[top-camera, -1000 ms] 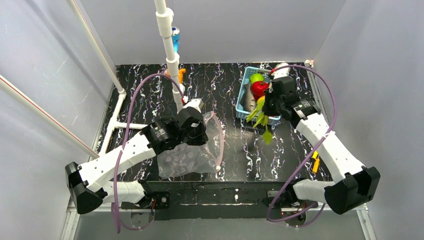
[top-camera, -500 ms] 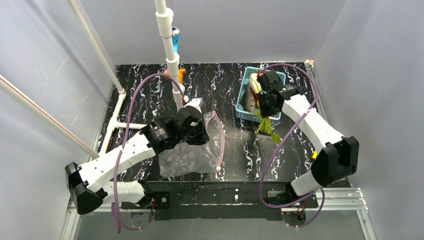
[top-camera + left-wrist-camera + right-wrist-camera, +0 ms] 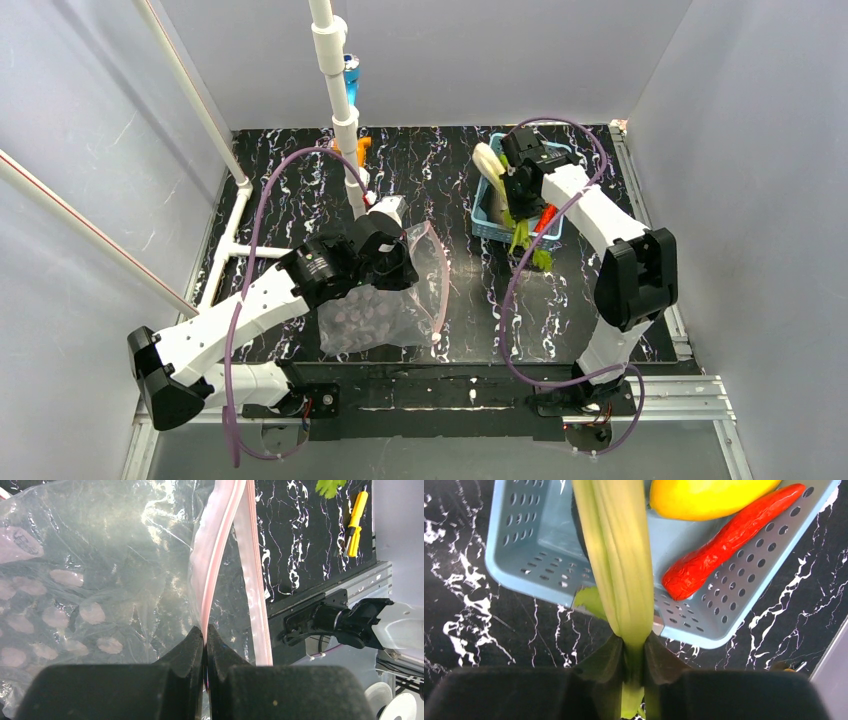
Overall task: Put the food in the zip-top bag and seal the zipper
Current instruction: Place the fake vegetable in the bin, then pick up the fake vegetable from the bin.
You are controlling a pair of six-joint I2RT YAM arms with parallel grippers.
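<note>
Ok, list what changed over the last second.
The right gripper, shut on the leek throughout, shifted left across the blue basket as its arm folded inward; the leek's white end swung left past the basket's edge. Nothing was released. The left gripper stayed pinched on the zipper, the zip-top bag unmoved.

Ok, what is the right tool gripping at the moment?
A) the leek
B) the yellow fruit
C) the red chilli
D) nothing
A: the right tool is shut on the leek, while the red chilli and yellow fruit lie in the blue basket.
</note>
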